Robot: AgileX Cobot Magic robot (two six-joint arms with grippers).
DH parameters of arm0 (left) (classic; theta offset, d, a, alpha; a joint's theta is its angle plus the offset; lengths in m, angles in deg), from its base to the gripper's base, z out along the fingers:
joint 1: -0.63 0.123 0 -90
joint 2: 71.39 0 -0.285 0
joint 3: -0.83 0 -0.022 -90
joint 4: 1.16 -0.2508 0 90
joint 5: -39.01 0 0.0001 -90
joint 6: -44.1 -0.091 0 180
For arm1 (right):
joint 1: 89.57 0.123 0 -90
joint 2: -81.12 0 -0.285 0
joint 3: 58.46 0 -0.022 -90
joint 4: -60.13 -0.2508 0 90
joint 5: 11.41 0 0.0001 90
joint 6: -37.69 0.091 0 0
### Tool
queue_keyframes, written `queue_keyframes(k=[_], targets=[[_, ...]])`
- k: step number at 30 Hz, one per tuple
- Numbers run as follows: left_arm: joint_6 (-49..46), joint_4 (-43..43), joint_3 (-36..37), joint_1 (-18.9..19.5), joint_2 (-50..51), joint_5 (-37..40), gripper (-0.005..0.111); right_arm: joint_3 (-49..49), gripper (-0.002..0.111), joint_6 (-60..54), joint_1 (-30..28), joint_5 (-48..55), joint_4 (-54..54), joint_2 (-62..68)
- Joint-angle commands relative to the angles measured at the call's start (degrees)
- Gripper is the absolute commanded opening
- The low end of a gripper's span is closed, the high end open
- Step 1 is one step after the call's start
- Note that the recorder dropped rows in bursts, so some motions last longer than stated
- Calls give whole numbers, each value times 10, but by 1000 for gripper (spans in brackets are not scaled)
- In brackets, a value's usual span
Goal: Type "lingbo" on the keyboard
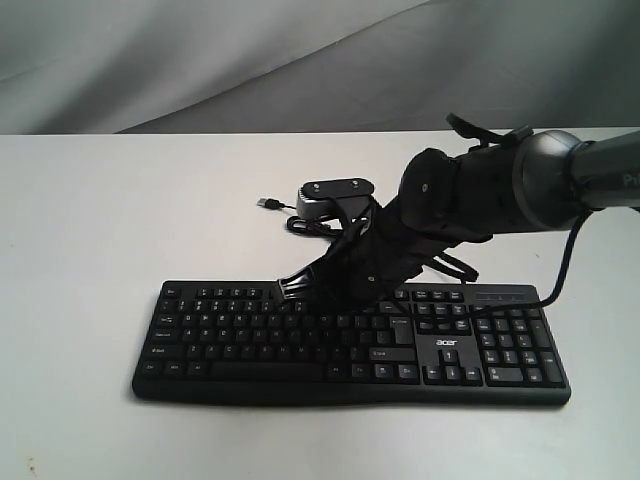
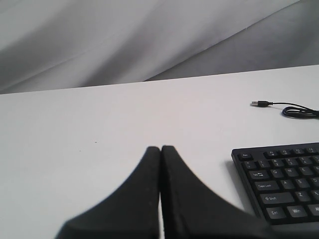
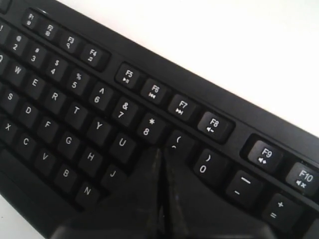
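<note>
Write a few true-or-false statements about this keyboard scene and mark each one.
1. The right gripper is shut over the wide black plastic keyboard. True.
2. The left gripper is pressing a key. False: it is shut over the white table, beside the keyboard.
3. The USB plug of the thin black cable lies unplugged on the table. True.
4. The right gripper's tip is at the number pad. False: it is by the 8 key in the number row.
</note>
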Motion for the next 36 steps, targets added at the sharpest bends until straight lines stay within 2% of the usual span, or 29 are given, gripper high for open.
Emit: queue_keyframes(k=[1, 36], targets=[[2, 5, 2, 1, -1, -3, 1, 1, 0, 10, -4, -6, 8, -2], [2, 5, 2, 1, -1, -3, 1, 1, 0, 31, -4, -3, 23, 18]])
